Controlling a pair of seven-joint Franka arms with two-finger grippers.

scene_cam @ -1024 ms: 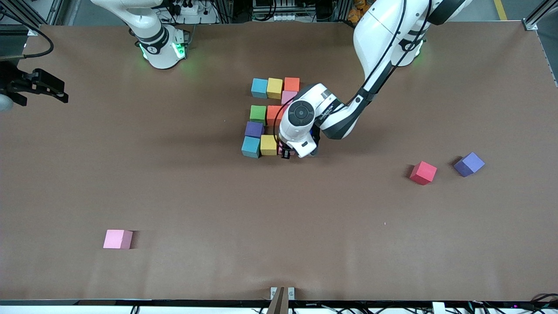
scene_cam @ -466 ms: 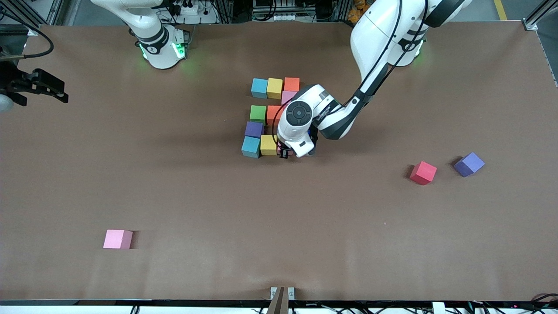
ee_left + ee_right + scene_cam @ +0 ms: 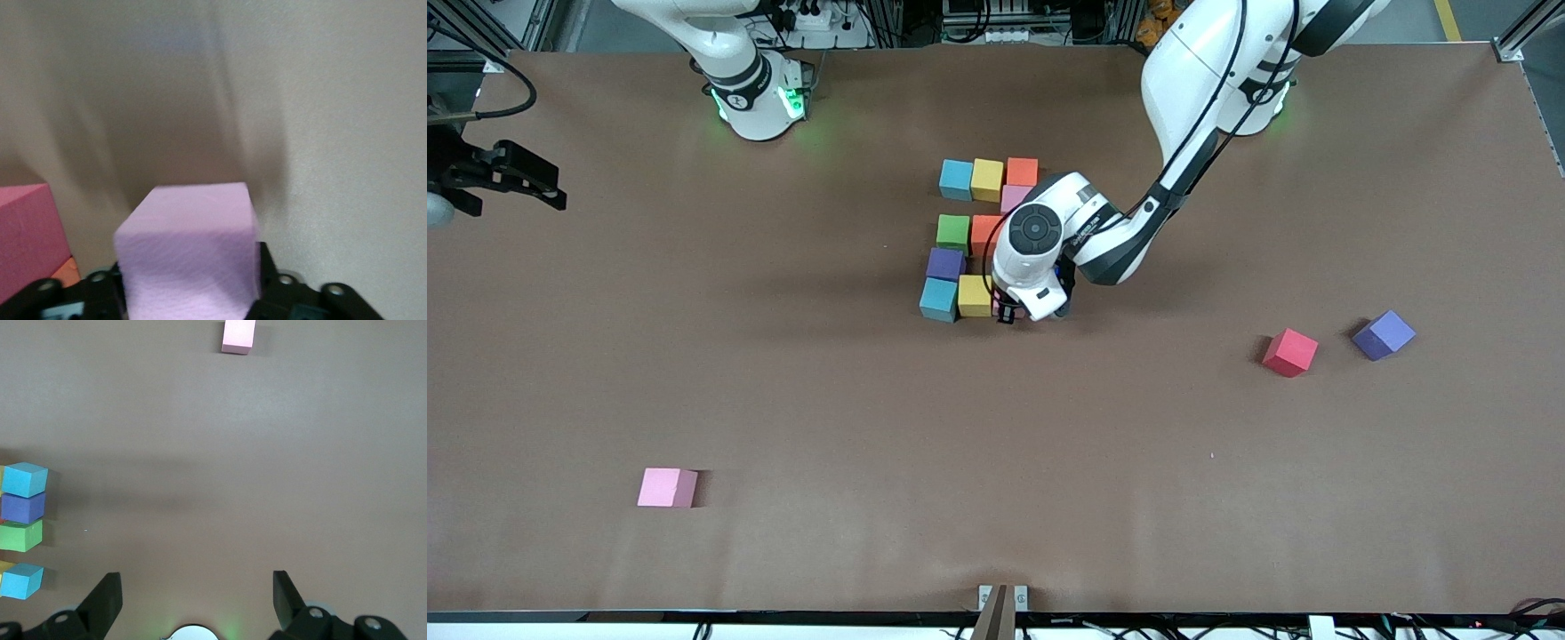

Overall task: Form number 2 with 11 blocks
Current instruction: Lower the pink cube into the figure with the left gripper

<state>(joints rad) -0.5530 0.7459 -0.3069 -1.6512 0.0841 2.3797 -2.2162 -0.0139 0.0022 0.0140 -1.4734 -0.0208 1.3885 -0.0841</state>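
Brown desk fills my feed, and nothing on it is a container: no tray, bin or box, so nothing is held in anything.

Starting at the right arm's end, the right gripper (image 3: 197, 580) waits over bare desk with its fingers wide apart and empty. A loose pink block (image 3: 667, 487) lies near the front camera.

At mid-desk stands the figure. The farthest row is a blue block (image 3: 956, 180), a yellow block (image 3: 987, 180) and an orange block (image 3: 1022, 171), with a pale pink block (image 3: 1016, 197) just nearer. Then come a green block (image 3: 953, 233) and a second orange block (image 3: 985, 233), a purple block (image 3: 944, 264), and a nearest row of a second blue block (image 3: 938, 300) and a second yellow block (image 3: 975, 296).

Over the last second the left gripper (image 3: 1010, 313) has crept slightly in toward that nearest row, beside the yellow. Its wrist view shows a pink cube (image 3: 190, 253) in it, low over the desk. Whether it is gripped or released, I cannot tell. I judge this the closing block of the 2, with placement nearly done.

A red block (image 3: 1289, 352) and a second purple block (image 3: 1383, 334) sit spare toward the left arm's end.
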